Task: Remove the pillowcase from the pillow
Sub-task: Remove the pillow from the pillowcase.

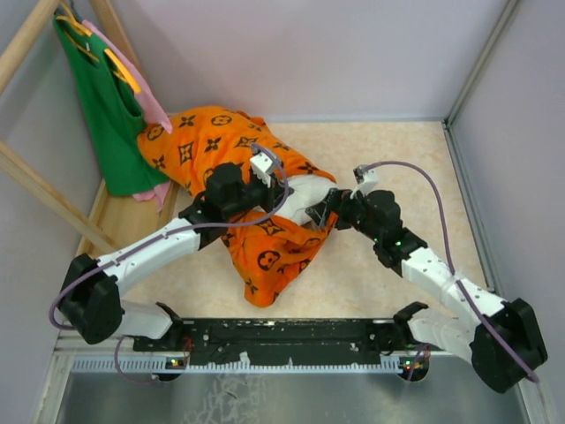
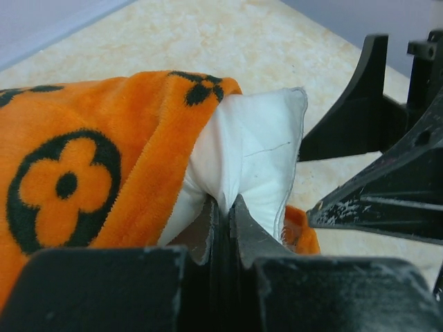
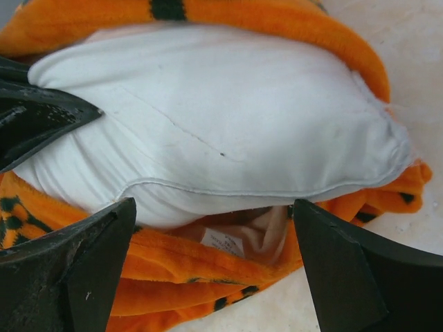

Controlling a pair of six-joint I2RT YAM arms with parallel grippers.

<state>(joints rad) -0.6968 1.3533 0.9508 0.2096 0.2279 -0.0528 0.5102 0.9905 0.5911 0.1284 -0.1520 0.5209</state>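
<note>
The pale speckled surface (image 1: 397, 159) carries the orange pillowcase (image 1: 207, 141), lying crumpled with the white pillow (image 1: 305, 193) poking out of its opening.

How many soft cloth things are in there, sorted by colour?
Orange: 1, the pillowcase
White: 1, the pillow
Green: 1, the tank top
Pink: 1, the garment hanging by the tank top
Total: 4

- Overhead view: bright, even light; soft, faint shadows under the arms (image 1: 168, 243).
- Wrist views: pillow (image 3: 208, 124) sharp, dark fingers (image 3: 76, 270) near the lens slightly soft.
</note>
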